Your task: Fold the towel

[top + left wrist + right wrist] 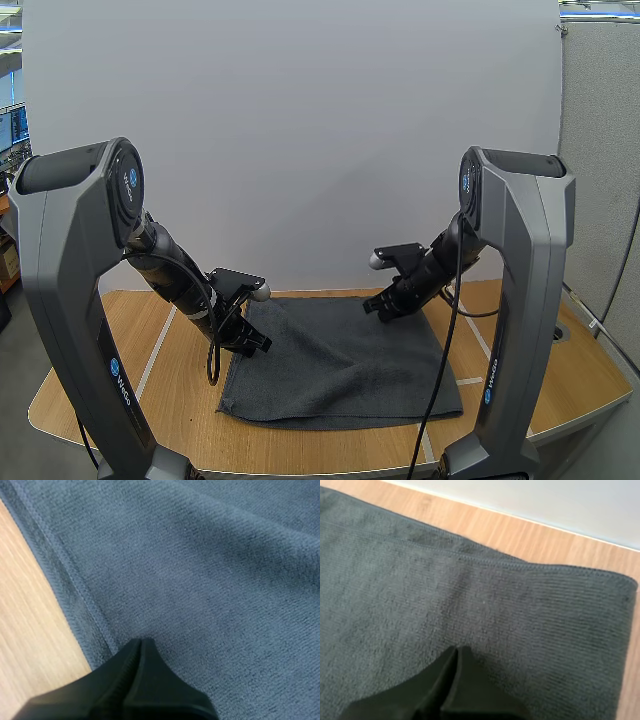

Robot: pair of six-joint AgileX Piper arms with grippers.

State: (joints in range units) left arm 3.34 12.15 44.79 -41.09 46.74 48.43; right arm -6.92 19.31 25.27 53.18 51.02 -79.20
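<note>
A dark grey towel [345, 365] lies flat on the wooden table [170, 400], its edges hemmed. My left gripper [258, 346] hovers low over the towel's left edge, about halfway along it. In the left wrist view its fingers [141, 642] lie together as one dark wedge just inside the hem of the towel [210, 570], pinching nothing. My right gripper [377, 309] is over the towel's back edge, right of the middle. Its fingertips [456, 650] are also shut together above the towel [470, 600], a little short of the far hem and its corner.
Bare wood [25, 605] runs along the towel's left side, and a strip of table [520, 535] shows beyond its back edge up to a white backdrop. White tape lines [155, 355] mark the tabletop on both sides.
</note>
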